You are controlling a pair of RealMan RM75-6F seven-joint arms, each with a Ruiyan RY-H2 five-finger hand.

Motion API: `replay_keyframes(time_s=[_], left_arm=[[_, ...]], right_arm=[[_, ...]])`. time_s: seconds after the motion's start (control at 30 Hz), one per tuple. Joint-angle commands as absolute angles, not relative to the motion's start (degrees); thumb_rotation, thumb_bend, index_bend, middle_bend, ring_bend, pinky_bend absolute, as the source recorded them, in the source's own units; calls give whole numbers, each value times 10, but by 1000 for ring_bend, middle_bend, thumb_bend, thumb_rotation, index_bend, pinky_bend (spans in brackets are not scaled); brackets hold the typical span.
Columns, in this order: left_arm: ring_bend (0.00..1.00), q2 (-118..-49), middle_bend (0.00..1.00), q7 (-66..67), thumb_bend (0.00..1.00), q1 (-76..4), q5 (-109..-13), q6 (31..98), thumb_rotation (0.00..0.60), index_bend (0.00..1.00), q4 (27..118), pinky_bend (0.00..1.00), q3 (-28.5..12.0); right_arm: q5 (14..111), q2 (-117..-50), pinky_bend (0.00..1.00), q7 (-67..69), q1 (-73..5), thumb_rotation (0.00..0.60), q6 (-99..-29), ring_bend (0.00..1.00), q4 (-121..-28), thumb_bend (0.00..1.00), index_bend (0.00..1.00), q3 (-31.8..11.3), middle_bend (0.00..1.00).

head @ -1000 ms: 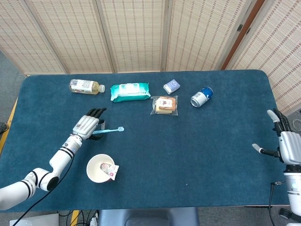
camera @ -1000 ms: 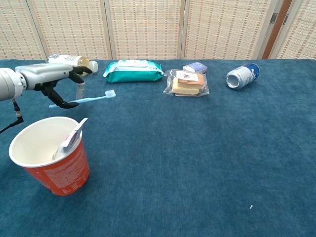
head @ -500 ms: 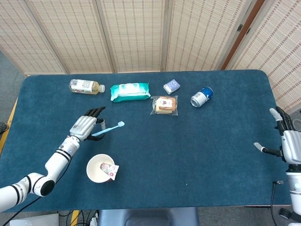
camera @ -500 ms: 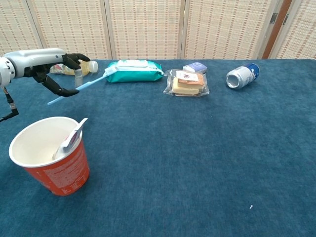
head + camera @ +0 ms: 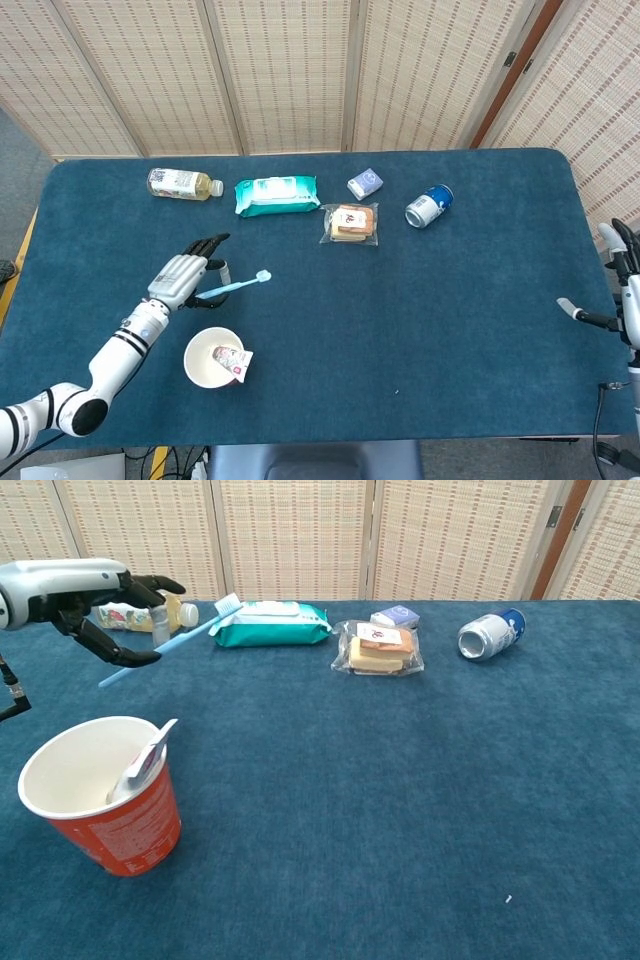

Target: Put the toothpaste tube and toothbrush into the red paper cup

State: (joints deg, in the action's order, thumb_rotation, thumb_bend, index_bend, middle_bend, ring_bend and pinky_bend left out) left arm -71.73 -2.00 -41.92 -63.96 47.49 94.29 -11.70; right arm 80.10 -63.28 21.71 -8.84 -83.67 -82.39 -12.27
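My left hand (image 5: 186, 277) (image 5: 95, 605) holds the light-blue toothbrush (image 5: 236, 285) (image 5: 180, 637) above the table, brush head tilted up and to the right. The red paper cup (image 5: 213, 358) (image 5: 100, 794) stands upright on the table below and nearer than that hand. The toothpaste tube (image 5: 231, 361) (image 5: 145, 759) leans inside the cup, its end sticking over the rim. My right hand (image 5: 620, 290) shows only partly at the right edge of the head view, fingers spread, holding nothing.
Along the far side of the blue table (image 5: 420, 310) lie a tea bottle (image 5: 182, 183), a teal wipes pack (image 5: 277, 194), a small blue box (image 5: 365, 183), a wrapped sandwich (image 5: 352, 222) and a blue can (image 5: 429, 206).
The left hand has lifted the toothbrush higher off the table and drawn it nearer the cup. The right hand has risen a little.
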Motion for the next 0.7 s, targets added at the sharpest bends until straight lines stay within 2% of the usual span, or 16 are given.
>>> replay_keyframes(time_s=[0.03, 0.43, 0.7], left_arm=[[0, -697, 0, -25, 440, -412, -633, 480, 600, 555, 977, 0, -118], [0, -642, 0, -55, 461, -392, -637, 490, 600, 555, 1079, 0, -119], [0, -633, 0, -67, 471, -388, -641, 494, 600, 555, 1107, 0, -119]], right_arm=[[803, -632, 366, 219, -89, 600, -838, 26, -824, 0, 54, -123, 24], [810, -631, 366, 228, -89, 600, -845, 26, -825, 0, 54, -123, 24], [813, -634, 366, 240, -88, 600, -844, 26, -816, 0, 54, -119, 24]])
